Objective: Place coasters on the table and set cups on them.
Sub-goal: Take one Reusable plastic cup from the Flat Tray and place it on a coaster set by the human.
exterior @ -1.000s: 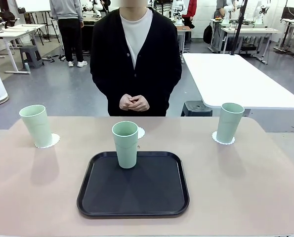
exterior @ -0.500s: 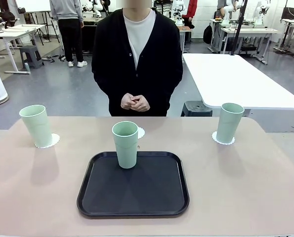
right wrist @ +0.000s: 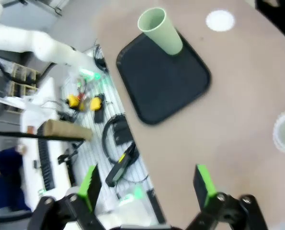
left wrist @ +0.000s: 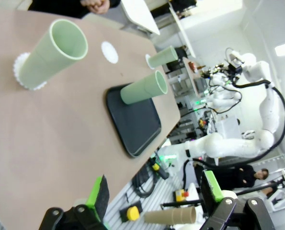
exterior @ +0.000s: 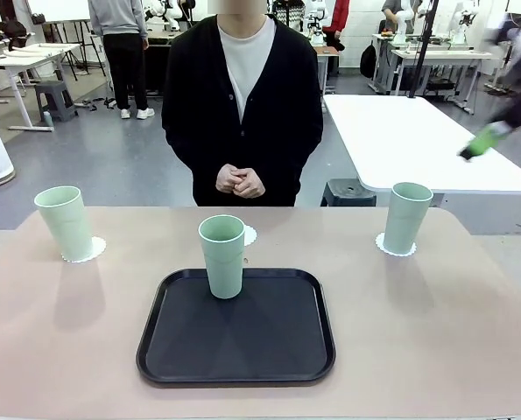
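Mint cup (exterior: 222, 255) stands upright at frame centre on the tray's (exterior: 242, 350) far edge, bare coaster (exterior: 249, 234) just behind it, upper right, on the table (exterior: 435, 332); left gripper (left wrist: 154, 189) and right gripper (right wrist: 147, 183) gape empty, well apart from it, neither clearly nearer.

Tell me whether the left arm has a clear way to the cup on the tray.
Likely yes: the left end effector is open, with nothing between it and the cup on the tray.
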